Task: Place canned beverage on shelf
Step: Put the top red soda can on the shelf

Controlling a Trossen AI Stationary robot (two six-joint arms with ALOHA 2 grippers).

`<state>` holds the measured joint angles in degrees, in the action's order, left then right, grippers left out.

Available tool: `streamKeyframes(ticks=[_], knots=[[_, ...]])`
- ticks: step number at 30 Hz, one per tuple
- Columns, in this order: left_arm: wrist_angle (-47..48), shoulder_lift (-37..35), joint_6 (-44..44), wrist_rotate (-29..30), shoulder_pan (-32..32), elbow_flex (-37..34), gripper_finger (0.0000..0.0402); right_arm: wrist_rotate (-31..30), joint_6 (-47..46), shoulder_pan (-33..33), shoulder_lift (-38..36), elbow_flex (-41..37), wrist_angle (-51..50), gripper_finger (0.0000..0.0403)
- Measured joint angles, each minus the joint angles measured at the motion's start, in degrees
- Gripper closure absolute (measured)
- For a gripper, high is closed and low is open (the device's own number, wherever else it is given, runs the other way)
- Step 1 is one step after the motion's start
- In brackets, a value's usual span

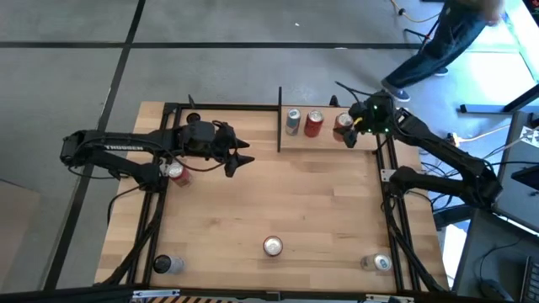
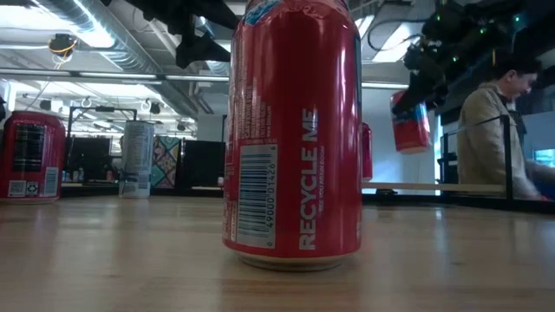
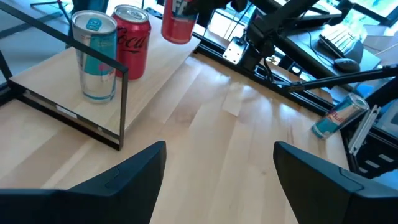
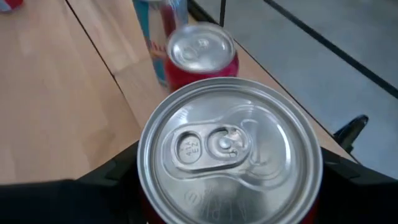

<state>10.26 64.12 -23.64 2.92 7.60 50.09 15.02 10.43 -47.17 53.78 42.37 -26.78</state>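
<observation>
While a red can (image 1: pixel 344 126) is held clamped in the right hand (image 1: pixel 348 129) above the shelf (image 1: pixel 328 141), release is pending; two cans are already shelved, four remain on the surface (image 1: pixel 278 202). The left hand (image 1: pixel 240 160) is parted, empty.

Both arms are matte black; the left arm (image 1: pixel 118 150) carries white lettering, possibly "TROSSEN"; green lights glow near the right wrist (image 1: pixel 370 114).

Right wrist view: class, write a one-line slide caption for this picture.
Right gripper holds a red can above the shelf, beside another red can.
</observation>
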Motion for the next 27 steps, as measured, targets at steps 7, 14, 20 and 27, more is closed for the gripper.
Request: streamKeyframes(ticks=[7,14,20,27], knots=[[-0.5,0.0,1.1,2.7,0.0,0.0,0.0108,2.4,0.4,-5.0,1.5,-3.9,9.1,0.0127],[-0.6,0.0,3.5,3.2,0.0,0.0,0.0108,8.3,-1.1,-5.4,11.2,-4.8,14.2,0.0127],[-0.8,0.0,4.7,3.6,0.0,0.0,0.0108,12.4,0.5,-7.1,15.2,-4.7,17.7,0.0127],[-0.8,0.0,4.8,3.6,0.0,0.0,0.0108,12.8,2.1,-6.9,17.1,-4.6,19.7,0.0127]])
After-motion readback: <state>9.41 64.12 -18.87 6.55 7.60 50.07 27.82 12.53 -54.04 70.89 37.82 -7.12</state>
